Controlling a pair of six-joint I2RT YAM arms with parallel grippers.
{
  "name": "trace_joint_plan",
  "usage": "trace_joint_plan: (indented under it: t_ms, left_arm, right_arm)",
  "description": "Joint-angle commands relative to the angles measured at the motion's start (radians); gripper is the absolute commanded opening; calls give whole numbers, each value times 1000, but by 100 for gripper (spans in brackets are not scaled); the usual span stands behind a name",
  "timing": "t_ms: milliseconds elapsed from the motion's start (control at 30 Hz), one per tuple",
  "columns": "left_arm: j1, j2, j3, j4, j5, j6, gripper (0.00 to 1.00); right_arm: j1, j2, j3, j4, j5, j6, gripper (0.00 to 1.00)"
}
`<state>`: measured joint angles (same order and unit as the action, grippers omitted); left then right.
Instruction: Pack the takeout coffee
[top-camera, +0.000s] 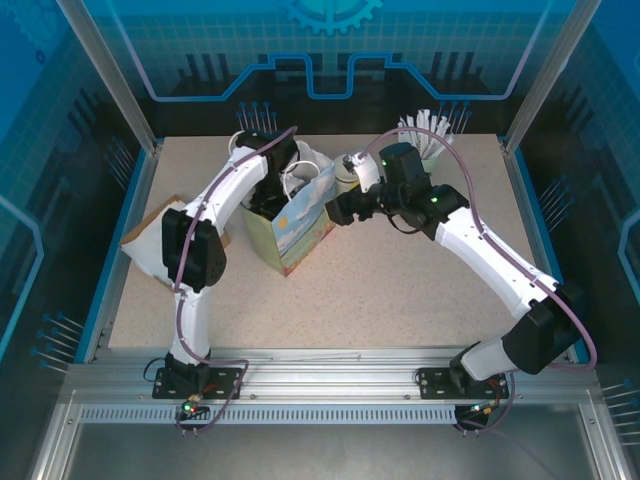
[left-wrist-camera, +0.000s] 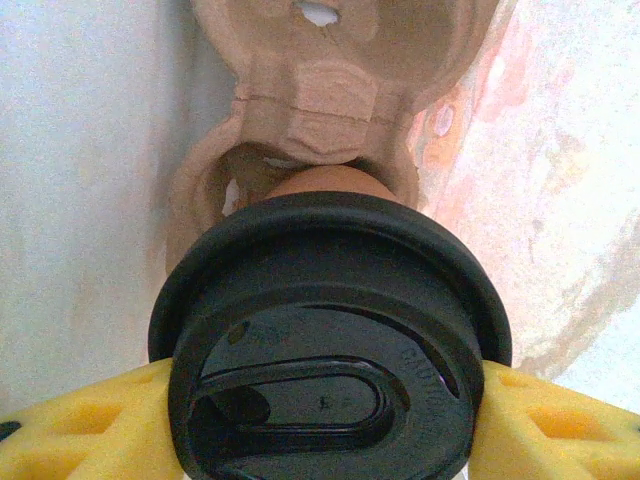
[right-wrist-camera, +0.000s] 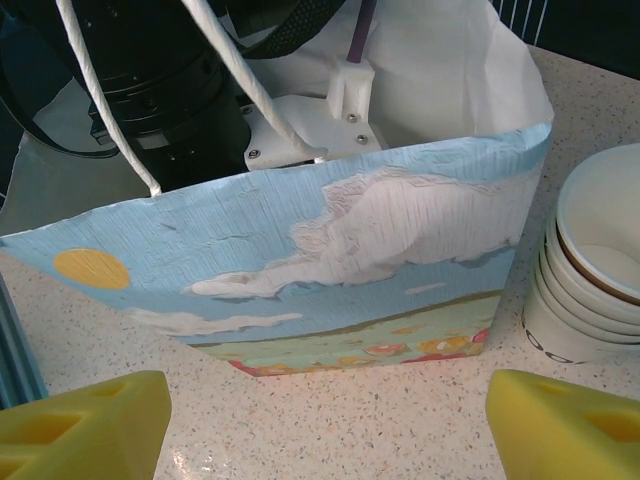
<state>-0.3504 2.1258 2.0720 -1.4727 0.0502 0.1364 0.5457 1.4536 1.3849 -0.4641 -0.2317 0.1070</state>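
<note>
In the left wrist view, the takeout coffee (left-wrist-camera: 330, 340), a brown cup under a round black lid, sits between my yellow fingers (left-wrist-camera: 80, 420). My left gripper (left-wrist-camera: 320, 425) is shut on it at the lid's sides. It hangs inside the paper bag (top-camera: 295, 225), over a brown moulded cup carrier (left-wrist-camera: 330, 90) at the bag's bottom. My right gripper (right-wrist-camera: 330, 430) is open well above the table, facing the bag's sky-and-clouds side (right-wrist-camera: 330, 260) with nothing between its fingers. In the top view the right gripper (top-camera: 340, 210) is close to the bag's right side.
A stack of white paper cups (right-wrist-camera: 590, 270) stands right of the bag, close to my right gripper. A holder of white sticks (top-camera: 425, 135) is at the back right. Brown flat cardboard (top-camera: 150, 235) lies at the left table edge. The bag's rope handles (right-wrist-camera: 110, 110) hang loose.
</note>
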Motion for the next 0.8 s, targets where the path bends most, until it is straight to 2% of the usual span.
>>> trace_joint_plan:
  t_ms: [0,767]
  left_arm:
    - [8,30,-19,27,-7,-9,38]
    - [-5,124,-53,111,-23,-36,39]
  right_arm:
    - [17,1,19,-14,2,-5,84]
    - [23,10,13,-16,0,-3,84]
